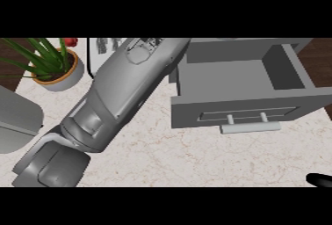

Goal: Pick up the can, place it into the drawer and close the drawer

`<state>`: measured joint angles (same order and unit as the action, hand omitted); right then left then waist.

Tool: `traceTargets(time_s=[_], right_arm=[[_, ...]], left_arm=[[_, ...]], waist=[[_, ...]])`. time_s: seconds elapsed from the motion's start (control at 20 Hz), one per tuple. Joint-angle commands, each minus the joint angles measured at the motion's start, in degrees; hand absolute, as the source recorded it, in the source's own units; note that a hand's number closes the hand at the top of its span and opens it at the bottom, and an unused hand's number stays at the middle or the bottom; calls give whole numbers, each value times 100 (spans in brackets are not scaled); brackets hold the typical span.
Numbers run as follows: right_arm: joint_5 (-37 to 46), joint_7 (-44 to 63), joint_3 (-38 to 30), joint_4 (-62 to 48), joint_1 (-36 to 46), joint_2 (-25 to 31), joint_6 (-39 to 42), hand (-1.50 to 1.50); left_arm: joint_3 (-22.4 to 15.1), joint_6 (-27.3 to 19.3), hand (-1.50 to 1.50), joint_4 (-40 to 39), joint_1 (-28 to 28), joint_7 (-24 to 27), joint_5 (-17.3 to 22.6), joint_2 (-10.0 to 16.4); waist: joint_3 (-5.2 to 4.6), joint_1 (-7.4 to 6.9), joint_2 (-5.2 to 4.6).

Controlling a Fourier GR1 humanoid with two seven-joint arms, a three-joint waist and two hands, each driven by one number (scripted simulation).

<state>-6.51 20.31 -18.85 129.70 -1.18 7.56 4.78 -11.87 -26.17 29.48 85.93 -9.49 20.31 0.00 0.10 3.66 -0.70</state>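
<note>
Right hand (318,179) of the robot shows only as a small black bit at the low right corner, and I cannot tell if it is open or closed. Its left hand does not show at all. Only the big grey left forearm (123,92) shows. It goes from the low left corner up across the counter (182,158) to the top edge, just beside the left wall of the drawer (240,112), and the hand at its end is out of sight. So I cannot say if that hand is spread out or holding something. The can is nowhere to be seen. It is not on the bare part of the counter, and it is not in the part of the drawer that shows. The drawer is pulled wide open, and its pale handle (250,127) points toward the robot. A green plant (39,57) in a round pot (62,79) stands at the top left. I think the robot is already carrying the can to the drawer with its left hand somewhere past the top edge. Next, the hand needs to let the can down into the drawer. After that, the drawer front needs a push to close it.
</note>
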Motion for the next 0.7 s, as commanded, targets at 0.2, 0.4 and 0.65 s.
traceTargets(time_s=[0.2,0.4,0.65], right_arm=[[234,152,282,-46,291,-10,-105,-150],[201,-19,169,-294,291,60,-23,-150],[67,40,204,-234,394,167,93,-150]], left_arm=[[-421,-520,150,-740,388,384,403,0],[-611,-679,-150,-898,455,279,470,0],[-847,-1225,-150,-952,725,188,717,0]], waist=[[7,207,-64],[7,103,-37],[16,316,-73]])
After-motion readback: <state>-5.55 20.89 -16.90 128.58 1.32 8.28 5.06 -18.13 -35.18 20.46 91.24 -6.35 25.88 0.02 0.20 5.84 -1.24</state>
